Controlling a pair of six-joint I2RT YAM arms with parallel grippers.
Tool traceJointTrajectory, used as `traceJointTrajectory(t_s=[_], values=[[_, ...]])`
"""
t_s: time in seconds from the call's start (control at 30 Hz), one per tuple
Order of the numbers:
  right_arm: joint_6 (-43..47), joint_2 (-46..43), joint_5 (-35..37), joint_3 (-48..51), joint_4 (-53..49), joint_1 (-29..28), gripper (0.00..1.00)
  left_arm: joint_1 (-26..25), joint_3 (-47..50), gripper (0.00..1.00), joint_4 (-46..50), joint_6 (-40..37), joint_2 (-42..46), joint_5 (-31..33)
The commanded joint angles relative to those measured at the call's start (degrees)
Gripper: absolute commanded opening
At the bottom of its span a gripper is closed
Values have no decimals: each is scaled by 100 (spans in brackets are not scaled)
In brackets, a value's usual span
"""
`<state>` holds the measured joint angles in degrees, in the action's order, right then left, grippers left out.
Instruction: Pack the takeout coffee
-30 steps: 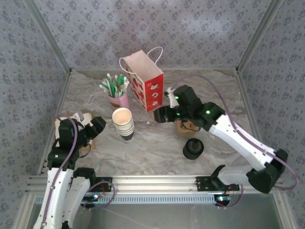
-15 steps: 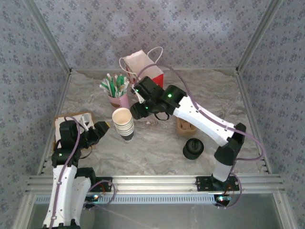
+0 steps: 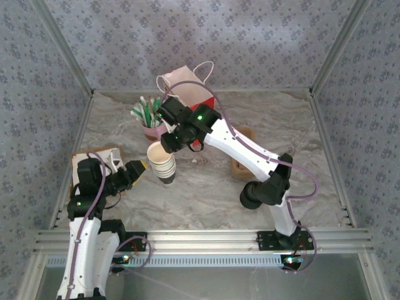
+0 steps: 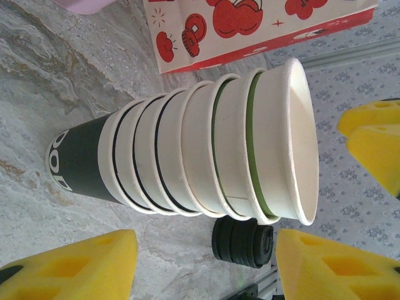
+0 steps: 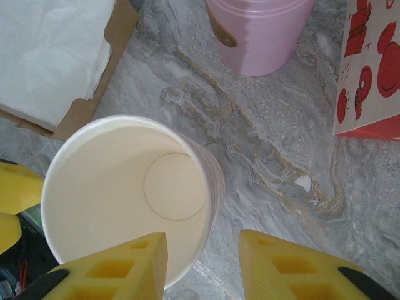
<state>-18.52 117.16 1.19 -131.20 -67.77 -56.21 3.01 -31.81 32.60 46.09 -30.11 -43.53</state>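
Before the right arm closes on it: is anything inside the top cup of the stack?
The top cup looks empty: bare cream wall and round bottom show in the right wrist view. One of the right arm's yellow fingers hides its near rim.

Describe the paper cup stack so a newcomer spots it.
Find the red paper bag at the back of the table. In front of it, nearer than the pink straw holder, stands the cup stack. It alone is nested white cups with dark rings.

Matt paper cups (image 4: 206,144) (glossy marbled table (image 5: 281,156))
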Motion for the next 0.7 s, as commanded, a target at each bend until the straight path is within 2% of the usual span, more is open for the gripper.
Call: traceJointTrajectory(t_s=[0.0, 0.3, 0.47, 0.67], values=[[62, 203, 61, -338, -359, -48, 37, 43, -3, 61, -94, -133, 11, -201], [68, 435, 78, -562, -414, -57, 37, 46, 22, 61, -59, -221, -5, -218], [69, 490, 59, -596, -415, -69, 31, 49, 8, 60, -1, -273, -3, -228], [73, 542, 45, -594, -430, -74, 31, 50, 26, 60, 3, -284, -4, -230]])
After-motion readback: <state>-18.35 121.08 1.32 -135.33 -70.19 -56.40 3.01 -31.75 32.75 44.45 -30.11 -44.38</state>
